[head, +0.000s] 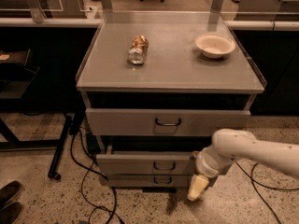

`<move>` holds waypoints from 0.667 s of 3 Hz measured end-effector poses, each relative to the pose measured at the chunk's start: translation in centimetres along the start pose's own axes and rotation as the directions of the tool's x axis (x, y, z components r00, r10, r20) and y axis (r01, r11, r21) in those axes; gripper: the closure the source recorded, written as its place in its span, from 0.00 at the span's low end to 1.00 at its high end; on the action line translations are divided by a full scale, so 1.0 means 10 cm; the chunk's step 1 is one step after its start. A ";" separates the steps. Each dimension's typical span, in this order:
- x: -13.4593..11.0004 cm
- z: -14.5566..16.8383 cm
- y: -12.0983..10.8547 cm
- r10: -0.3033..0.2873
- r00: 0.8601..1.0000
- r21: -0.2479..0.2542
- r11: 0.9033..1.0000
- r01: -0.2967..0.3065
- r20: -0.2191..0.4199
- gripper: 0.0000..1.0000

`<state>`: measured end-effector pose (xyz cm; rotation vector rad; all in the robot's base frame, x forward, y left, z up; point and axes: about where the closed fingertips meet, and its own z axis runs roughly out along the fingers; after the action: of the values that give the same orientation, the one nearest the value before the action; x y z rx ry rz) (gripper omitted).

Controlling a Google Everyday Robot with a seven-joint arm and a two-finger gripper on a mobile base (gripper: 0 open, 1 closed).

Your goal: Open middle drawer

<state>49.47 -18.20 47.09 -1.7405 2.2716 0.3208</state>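
Observation:
The grey cabinet (170, 59) has three drawers stacked below its top. The middle drawer (135, 164) shows a grey front with a small dark bar handle (164, 166), and it stands out a little further than the bottom drawer (135, 180) beneath it. My gripper (197, 188), cream-coloured at the end of a white arm (252, 150), hangs to the right of the middle and bottom drawer fronts, pointing down towards the floor. It is off the handle and holds nothing that I can see.
The top drawer (121, 122) is shut above the middle one. On the cabinet top lie a crushed can (138, 49) and a white bowl (215, 45). Black cables (91, 171) trail on the floor at left, near a table leg (60, 148) and shoes (9, 199).

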 end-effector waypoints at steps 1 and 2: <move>-0.10 0.24 -0.16 -0.024 1.000 -0.001 1.000 0.024 -0.013 0.00; -0.18 0.42 -0.26 -0.038 0.999 -0.004 0.999 0.038 -0.027 0.03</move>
<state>52.74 -15.86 43.70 -1.7984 2.2550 0.2957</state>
